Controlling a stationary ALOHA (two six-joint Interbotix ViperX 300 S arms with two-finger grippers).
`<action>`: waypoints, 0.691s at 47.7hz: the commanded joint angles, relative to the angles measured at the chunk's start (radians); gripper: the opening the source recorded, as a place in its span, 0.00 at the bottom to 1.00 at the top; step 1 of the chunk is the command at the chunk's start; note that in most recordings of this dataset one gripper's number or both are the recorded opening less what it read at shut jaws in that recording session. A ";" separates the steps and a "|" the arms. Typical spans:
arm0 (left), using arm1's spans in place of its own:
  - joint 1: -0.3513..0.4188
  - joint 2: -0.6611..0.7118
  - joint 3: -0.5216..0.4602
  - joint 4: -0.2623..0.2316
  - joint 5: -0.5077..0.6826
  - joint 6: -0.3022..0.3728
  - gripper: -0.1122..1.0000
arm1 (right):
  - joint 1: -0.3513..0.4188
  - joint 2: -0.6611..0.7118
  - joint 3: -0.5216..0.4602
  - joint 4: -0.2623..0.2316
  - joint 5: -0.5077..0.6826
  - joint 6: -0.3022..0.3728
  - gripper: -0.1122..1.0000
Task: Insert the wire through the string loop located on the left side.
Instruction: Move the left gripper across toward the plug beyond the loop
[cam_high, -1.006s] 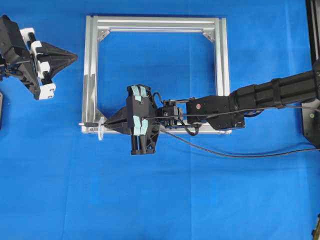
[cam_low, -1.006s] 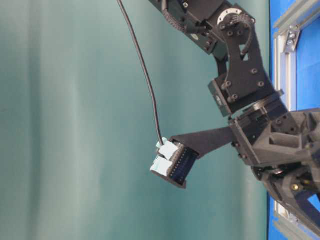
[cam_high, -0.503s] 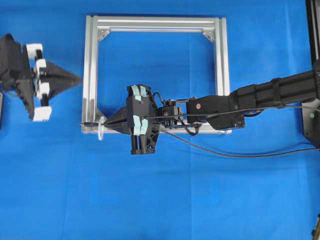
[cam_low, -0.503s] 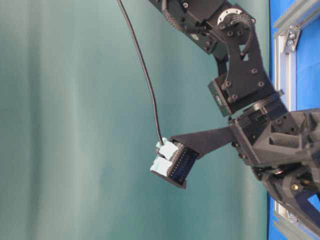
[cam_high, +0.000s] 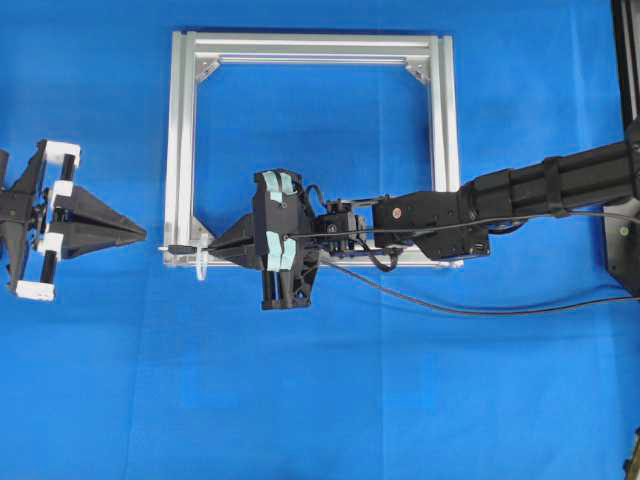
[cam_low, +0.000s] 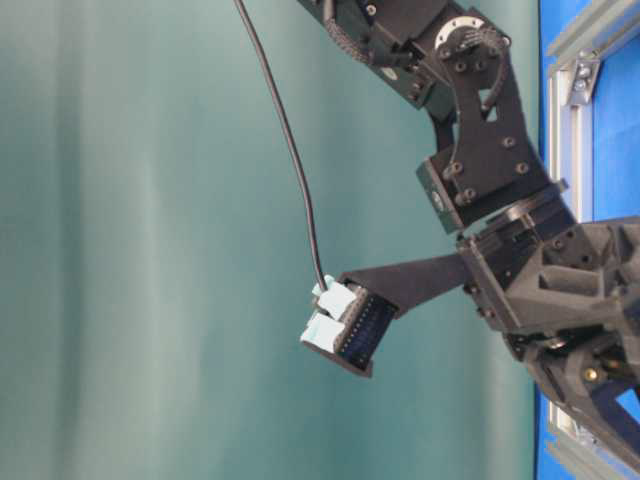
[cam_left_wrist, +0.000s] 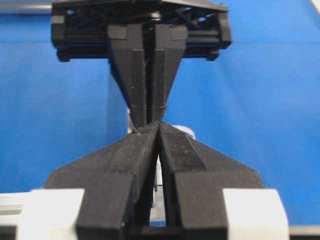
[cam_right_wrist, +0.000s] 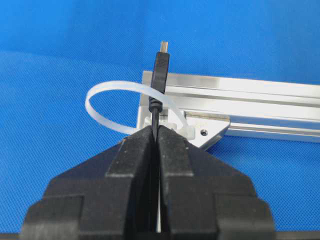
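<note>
My right gripper (cam_high: 208, 247) is shut on the black wire (cam_high: 450, 305) just behind its plug (cam_high: 180, 247), at the silver frame's (cam_high: 185, 150) lower left corner. In the right wrist view the plug (cam_right_wrist: 161, 67) sticks out beyond the shut gripper (cam_right_wrist: 155, 129) and crosses the band of the whitish string loop (cam_right_wrist: 122, 85); the loop (cam_high: 203, 265) stands at that corner. My left gripper (cam_high: 143, 233) is shut and empty, left of the frame, its tip pointing at the plug. In the left wrist view its tips (cam_left_wrist: 158, 125) meet in front of the right gripper's fingers (cam_left_wrist: 135, 75).
The wire's slack trails right across the blue cloth under the right arm (cam_high: 520, 190). A frame rail (cam_right_wrist: 250, 95) runs right from the corner. A dark post (cam_high: 625, 150) stands at the right edge.
My left gripper has come down from the upper left and turned to point right, level with the plug. The right arm and the wire have not moved.
</note>
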 joint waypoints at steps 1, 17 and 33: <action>-0.005 -0.008 -0.008 0.003 0.006 0.002 0.10 | 0.002 -0.020 -0.017 0.003 -0.006 0.002 0.06; -0.005 0.002 -0.020 0.003 0.012 0.000 0.10 | 0.002 -0.020 -0.017 0.003 -0.005 0.002 0.06; 0.011 0.121 -0.127 0.003 0.011 0.011 0.10 | 0.002 -0.020 -0.017 0.003 -0.008 0.002 0.06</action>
